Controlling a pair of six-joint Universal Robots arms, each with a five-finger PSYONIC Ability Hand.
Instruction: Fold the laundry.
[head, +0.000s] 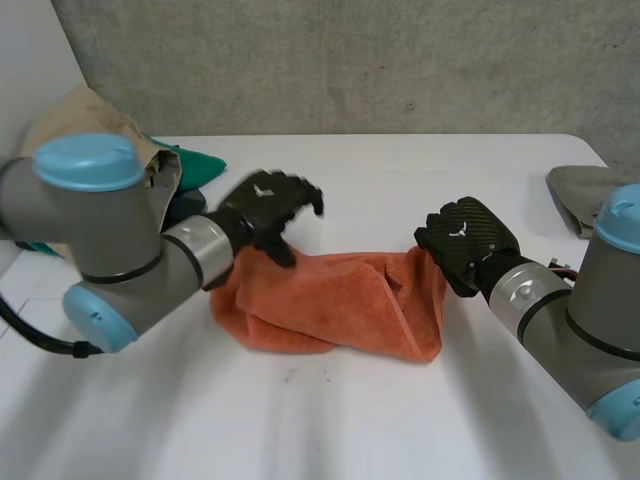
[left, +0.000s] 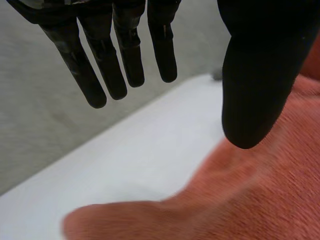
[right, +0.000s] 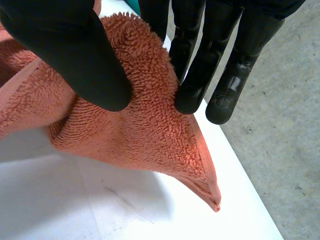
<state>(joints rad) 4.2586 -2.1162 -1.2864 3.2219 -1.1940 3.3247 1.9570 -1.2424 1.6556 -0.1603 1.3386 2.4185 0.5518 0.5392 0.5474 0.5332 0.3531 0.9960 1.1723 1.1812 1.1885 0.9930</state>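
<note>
- Firstly, in the head view, the orange towel (head: 330, 305) lies crumpled on the white worktop (head: 400, 180), the left hand (head: 265, 205) above its left end, the right hand (head: 465, 240) at its right end.
- In the left wrist view, the fingers (left: 107, 75) are straight and spread, holding nothing.
- In the right wrist view, thumb and fingers (right: 200, 75) pinch the orange towel (right: 145, 130).

Bright even light, soft shadow beneath towel (right: 150, 130)

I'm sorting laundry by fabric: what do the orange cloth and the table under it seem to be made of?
The orange cloth looks like cotton terry towelling: looped, fuzzy pile with a flat stitched hem at its corner. The table looks like smooth, matt white laminate or painted board.
</note>
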